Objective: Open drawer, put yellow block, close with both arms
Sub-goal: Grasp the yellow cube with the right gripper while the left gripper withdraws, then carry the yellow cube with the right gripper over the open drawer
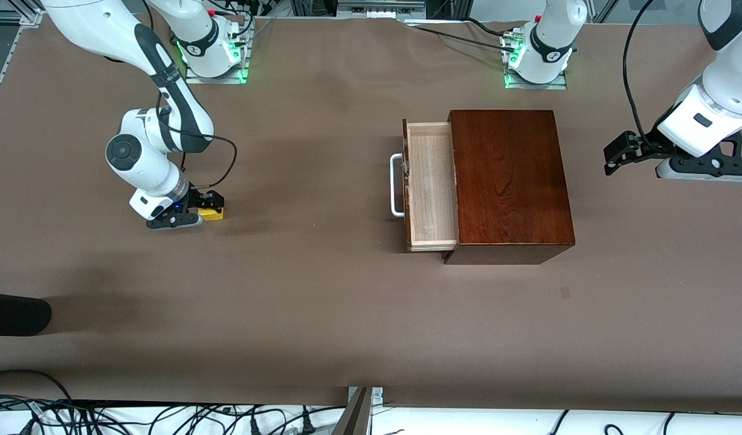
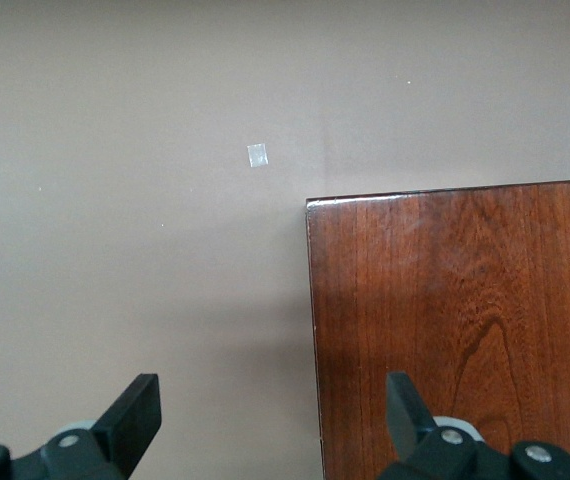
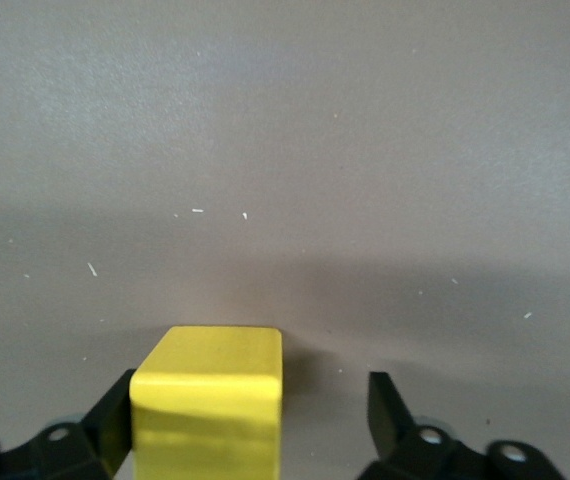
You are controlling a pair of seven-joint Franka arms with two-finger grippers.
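The yellow block (image 1: 213,212) sits on the brown table toward the right arm's end. My right gripper (image 1: 202,214) is down around it, open: in the right wrist view the yellow block (image 3: 210,400) touches one finger (image 3: 115,410), and a gap separates it from the other finger (image 3: 385,405). The drawer (image 1: 431,187) is pulled out of the dark wooden box (image 1: 510,181) toward the right arm's end, and its pale tray is empty. The white loop handle (image 1: 396,184) is free. My left gripper (image 1: 703,168) waits open in the air beside the box (image 2: 465,320).
A small tape mark (image 1: 565,292) lies on the table nearer the front camera than the box. A dark rounded object (image 1: 14,314) juts in at the right arm's end. Cables (image 1: 165,417) run along the table's front edge.
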